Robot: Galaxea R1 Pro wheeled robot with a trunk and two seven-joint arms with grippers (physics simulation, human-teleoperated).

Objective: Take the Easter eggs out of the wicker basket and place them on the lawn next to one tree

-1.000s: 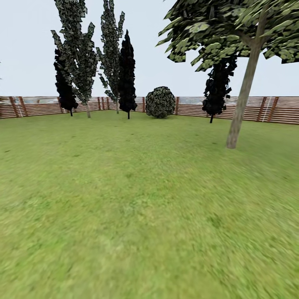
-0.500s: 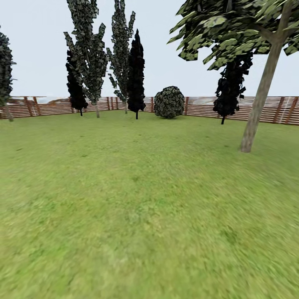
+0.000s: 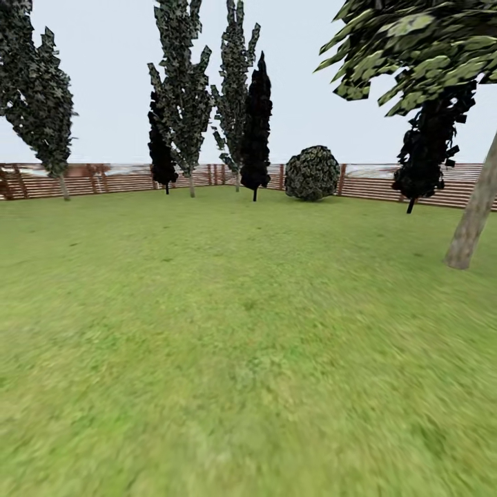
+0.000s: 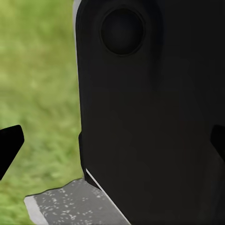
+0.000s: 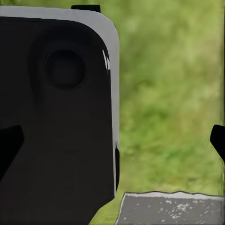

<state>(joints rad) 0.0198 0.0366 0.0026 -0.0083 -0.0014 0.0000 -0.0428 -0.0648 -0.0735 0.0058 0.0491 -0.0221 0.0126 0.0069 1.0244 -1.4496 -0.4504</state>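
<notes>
**A:** What's nearest on your wrist feeds?

**B:** On the left wrist view I have a big black robot body panel [image 4: 154, 117] across the centre and right, grass at the left, and a speckled grey slab [image 4: 70, 206] at the bottom. The left gripper [image 4: 112, 143] shows just dark fingertips [image 4: 9, 145] at the two side edges, well apart, so I read it as released with nothing between. The right wrist view gives me the same sort of black panel [image 5: 56, 117] at the left, a grey slab [image 5: 168, 208] at the lower right, and the right gripper [image 5: 115, 140] likewise spread wide and empty.

**A:** And the head view?

**B:** That one gives me the lawn [image 3: 228, 359] filling the lower two thirds. The tree [image 3: 476, 221], its trunk leaning, stands at the right edge, canopy in the upper right. Farther back I see a round bush [image 3: 312, 173], dark cypresses [image 3: 256, 124] and the slat fence [image 3: 103, 178] closing the garden.
</notes>
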